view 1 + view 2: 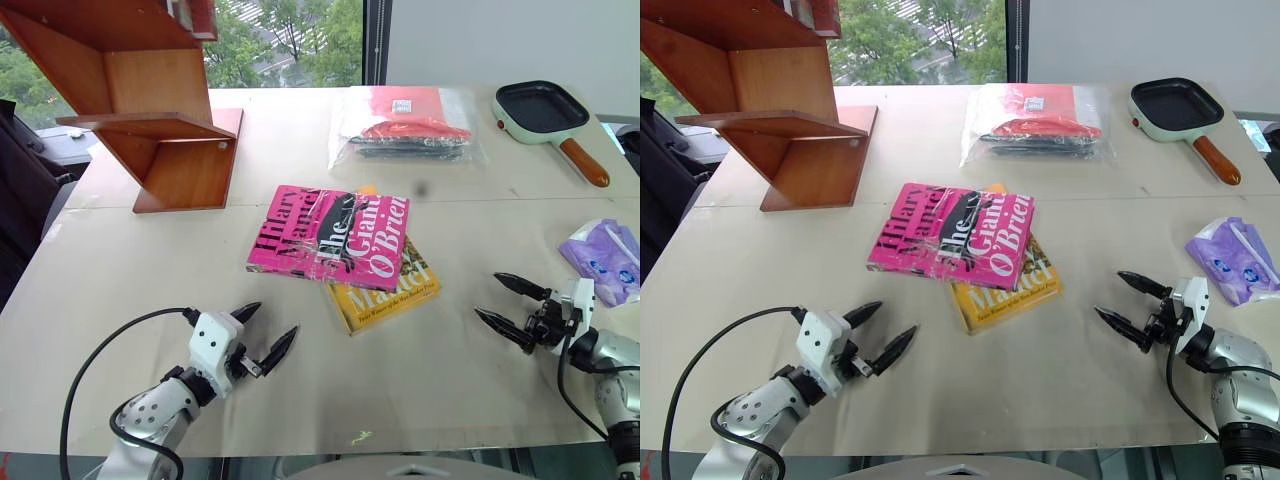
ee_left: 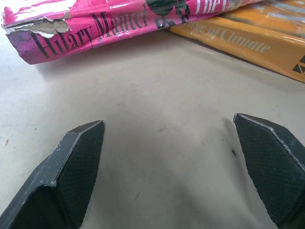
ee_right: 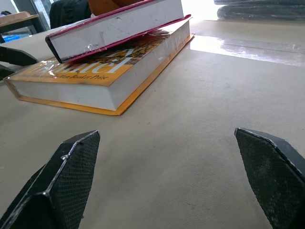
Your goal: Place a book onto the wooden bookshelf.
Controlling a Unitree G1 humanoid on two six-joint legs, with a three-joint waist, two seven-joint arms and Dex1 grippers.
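Pink book [image 1: 330, 236] lies atop yellow book [image 1: 385, 293], between both spread, empty end effectors.

The pink book [image 1: 331, 236] ahead of me is a glossy paperback, its spine paper torn and peeling at one corner, lying on a yellow book [image 1: 386, 294] with a shiny cover and matt white page edges. My table [image 2: 157, 157] looks matt and faintly scuffed. The bookshelf [image 1: 150, 100] is smooth reddish-brown wood, and my fingertips [image 3: 71, 171] are black with fine-textured pads.

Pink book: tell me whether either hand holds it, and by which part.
Neither. The pink book lies on the yellow book; left hand and right hand are open, empty.
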